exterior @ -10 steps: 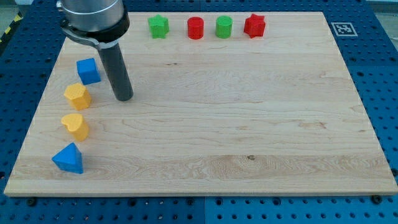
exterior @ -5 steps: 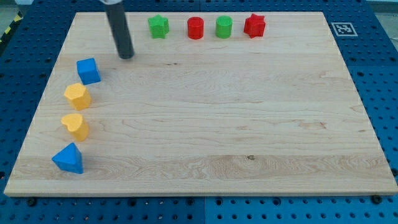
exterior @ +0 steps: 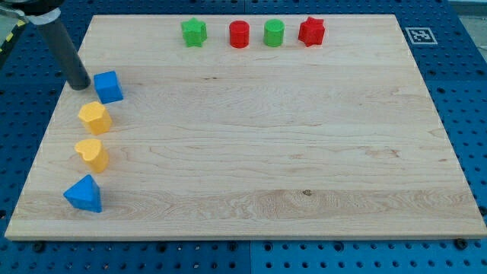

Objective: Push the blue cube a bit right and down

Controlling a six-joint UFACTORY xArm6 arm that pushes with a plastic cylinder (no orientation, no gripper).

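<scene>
The blue cube (exterior: pixel 108 87) sits near the board's left edge, upper part. My tip (exterior: pixel 78 84) is on the board just to the cube's left, very close to it; a narrow gap seems to remain. The dark rod rises up and to the left out of the view's top.
Below the cube, down the left edge, stand two yellow blocks (exterior: pixel 94 117) (exterior: pixel 93 154) and a blue triangular block (exterior: pixel 84 194). Along the top edge: a green star (exterior: pixel 194 32), a red cylinder (exterior: pixel 240 33), a green cylinder (exterior: pixel 274 33), a red star (exterior: pixel 311 31). The wooden board (exterior: pixel 266 152) lies on a blue pegboard.
My tip went from right of the cube up toward the top edge, then swung left and down to the cube's left side. No block has moved.
</scene>
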